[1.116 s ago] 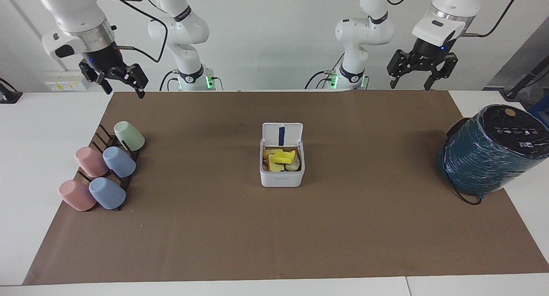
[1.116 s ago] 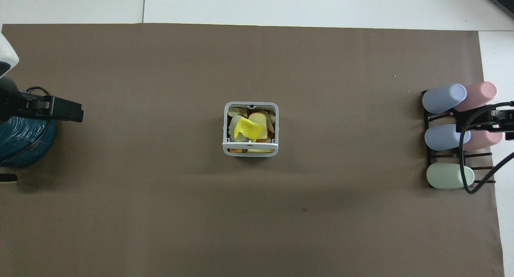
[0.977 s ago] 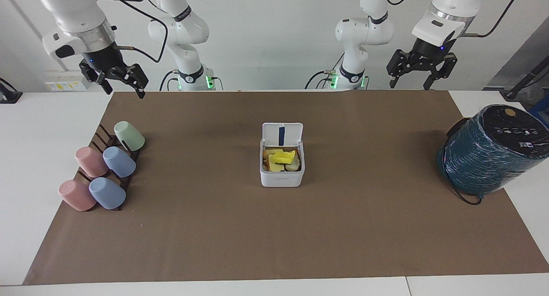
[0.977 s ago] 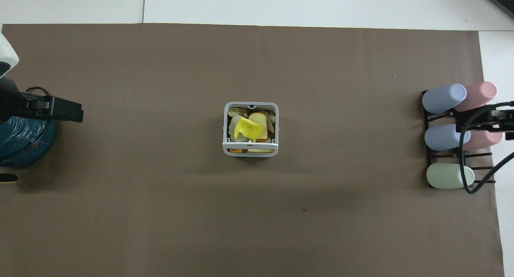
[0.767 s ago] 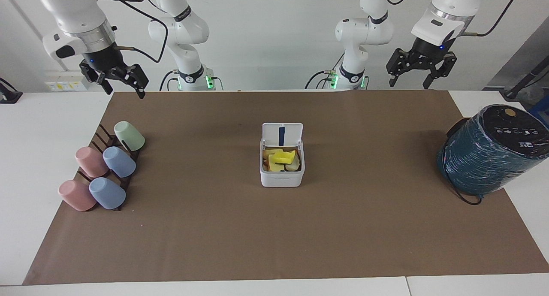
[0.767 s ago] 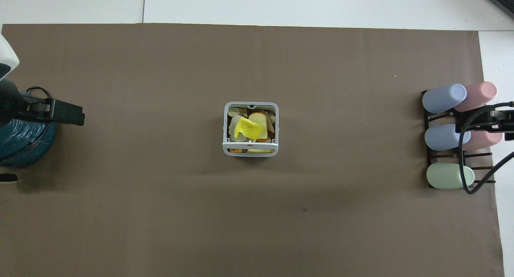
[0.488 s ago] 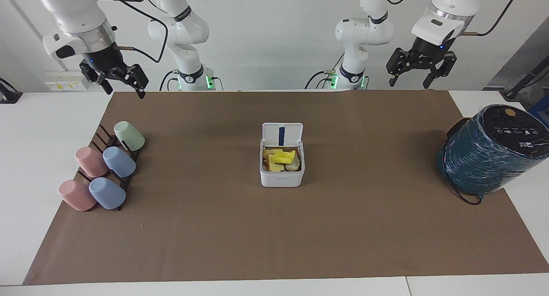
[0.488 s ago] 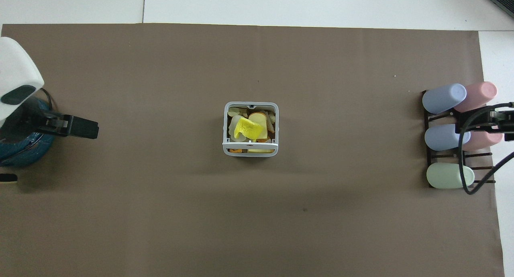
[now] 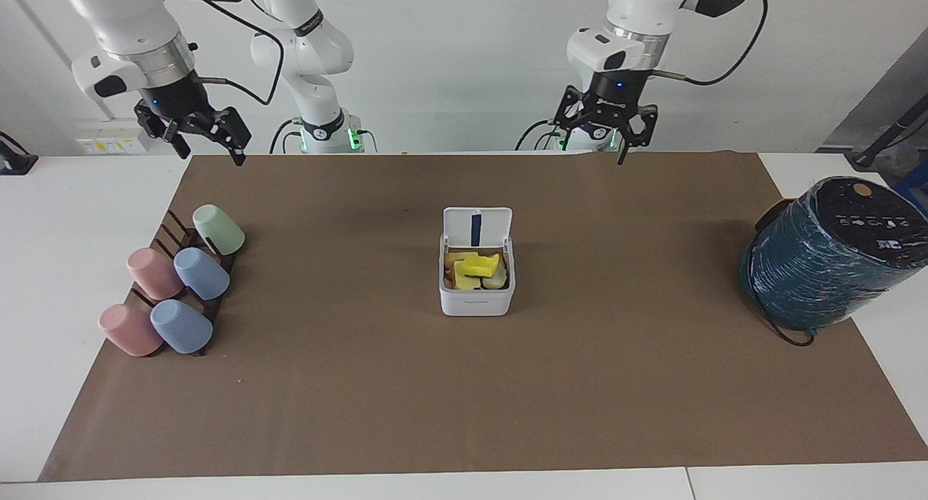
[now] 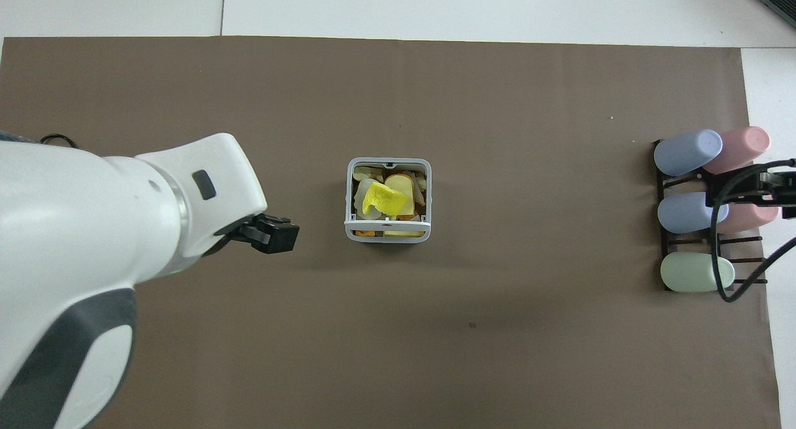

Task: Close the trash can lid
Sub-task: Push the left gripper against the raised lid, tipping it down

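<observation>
The trash can (image 9: 477, 282), lid (image 9: 477, 228) upright, sits well apart from the left gripper (image 9: 605, 142), jaws spread; right gripper (image 9: 209, 146) waits, jaws spread

Left gripper (image 9: 605, 143) moved a long way from over the table's end by the teal cylinder (image 9: 826, 253) toward the middle, now up in the air over the brown mat (image 9: 652, 384), closer to the trash can (image 9: 477, 290) but well apart from it. Turned too: fingers (image 9: 622, 152) now pointing straight down, spread apart as before. Big white left arm (image 10: 93, 230) now filling much of the overhead view, hiding the cylinder there.
</observation>
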{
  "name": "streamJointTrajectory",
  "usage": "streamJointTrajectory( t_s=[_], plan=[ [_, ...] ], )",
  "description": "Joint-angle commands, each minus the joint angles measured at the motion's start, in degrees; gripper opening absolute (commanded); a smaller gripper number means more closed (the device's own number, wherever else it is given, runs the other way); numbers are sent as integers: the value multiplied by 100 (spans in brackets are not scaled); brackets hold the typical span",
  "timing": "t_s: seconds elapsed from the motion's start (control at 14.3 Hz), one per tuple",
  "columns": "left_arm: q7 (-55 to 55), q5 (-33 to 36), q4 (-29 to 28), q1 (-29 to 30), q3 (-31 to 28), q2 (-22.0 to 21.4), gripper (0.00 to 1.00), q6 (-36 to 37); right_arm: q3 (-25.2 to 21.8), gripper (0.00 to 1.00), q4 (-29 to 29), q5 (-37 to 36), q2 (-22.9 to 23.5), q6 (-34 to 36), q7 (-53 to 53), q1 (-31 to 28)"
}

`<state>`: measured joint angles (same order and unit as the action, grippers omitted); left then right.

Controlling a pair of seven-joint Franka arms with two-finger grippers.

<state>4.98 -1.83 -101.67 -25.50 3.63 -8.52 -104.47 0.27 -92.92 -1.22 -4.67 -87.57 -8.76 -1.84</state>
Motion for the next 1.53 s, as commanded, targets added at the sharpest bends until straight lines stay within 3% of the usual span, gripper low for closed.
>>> streamJointTrajectory(
  t_s=[0.0, 0.07, 0.21, 0.42, 0.7, 0.91, 1.47],
  plan=[
    [493, -36, -616, -463, -99, -211, 100, -599, 0, 100, -121, 113, -131, 12, 85, -18],
    [635, -36, -644, -595, -99, -133, 45, -671, 0, 100, -121, 113, -122, 12, 93, -18],
    [671, -36, -696, -754, -99, -36, 2, -846, 0, 100, -121, 113, -131, 12, 93, -18],
    [697, -36, -767, -895, -99, 350, 0, -1180, 0, 100, -121, 113, -131, 12, 93, -18],
    [1557, -36, -872, -1448, -108, 851, 0, -1708, 0, 100, -121, 113, -131, 12, 85, -18],
    [1506, -36, -855, -1371, -108, 1062, 0, -2032, 0, 100, -121, 113, -131, 12, 85, -18],
    [1409, -27, -706, -817, -117, 1783, 0, -3887, 0, 100, -121, 113, -122, 12, 85, -18]
  ],
)
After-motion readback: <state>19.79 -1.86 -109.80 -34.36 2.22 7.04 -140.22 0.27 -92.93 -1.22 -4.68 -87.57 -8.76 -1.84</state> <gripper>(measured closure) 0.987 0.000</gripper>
